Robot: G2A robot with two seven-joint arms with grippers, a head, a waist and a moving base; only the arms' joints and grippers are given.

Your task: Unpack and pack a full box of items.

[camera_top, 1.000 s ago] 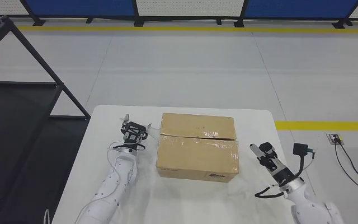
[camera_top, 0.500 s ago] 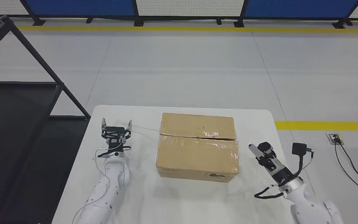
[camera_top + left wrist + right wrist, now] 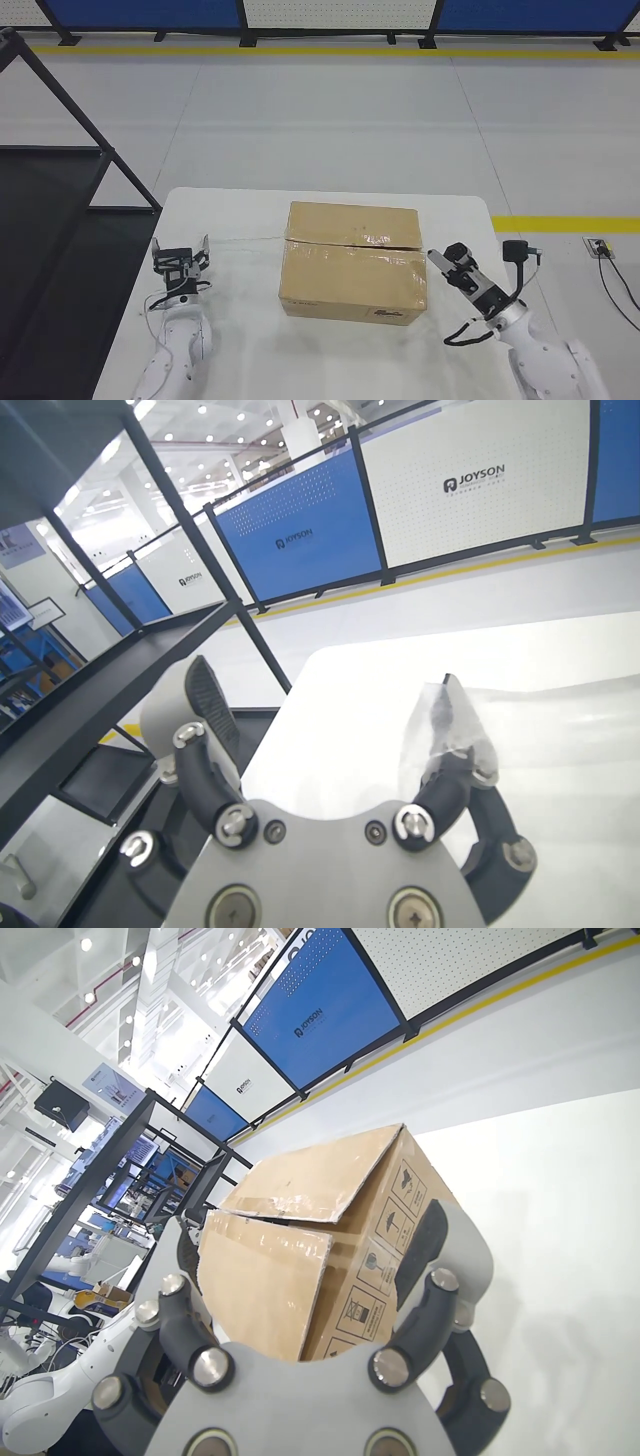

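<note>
You have the left claw (image 3: 181, 258) spread apart, clear tape (image 3: 452, 725) clinging to one finger; your right claw (image 3: 447, 257), also apart, sits just beside the box (image 3: 350, 265).

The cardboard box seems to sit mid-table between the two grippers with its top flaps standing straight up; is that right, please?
Not quite. The top flaps of the cardboard box are folded down, not standing up; the right wrist view shows them meeting at a slightly gaping seam. It does sit midway along the table between the left gripper and the right gripper.
</note>
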